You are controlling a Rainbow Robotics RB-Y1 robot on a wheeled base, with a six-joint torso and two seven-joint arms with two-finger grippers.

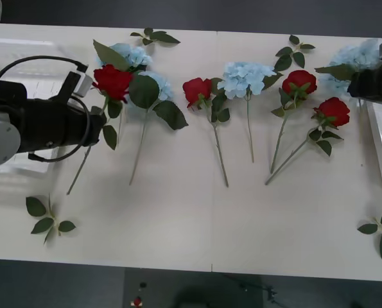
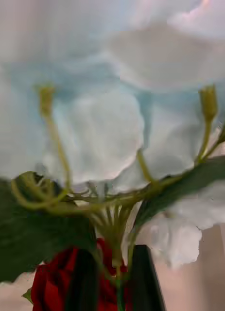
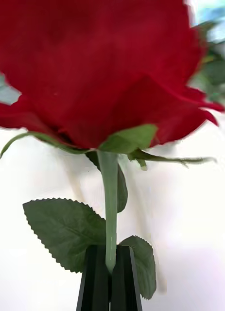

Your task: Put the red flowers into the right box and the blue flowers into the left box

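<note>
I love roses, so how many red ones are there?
4: leftmost red rose at the left gripper, one mid-table, two on the right. None seems hidden.

Red roses [image 1: 113, 81], pale blue hydrangeas [image 1: 245, 77], seemingly plain white table [image 1: 178, 218].

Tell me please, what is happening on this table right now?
The robot sorts artificial flowers. The left gripper is shut on the stem of a red rose near the left box. The right gripper is opening around a blue flower by the right box. Three roses and three blue flowers lie on the table.
</note>
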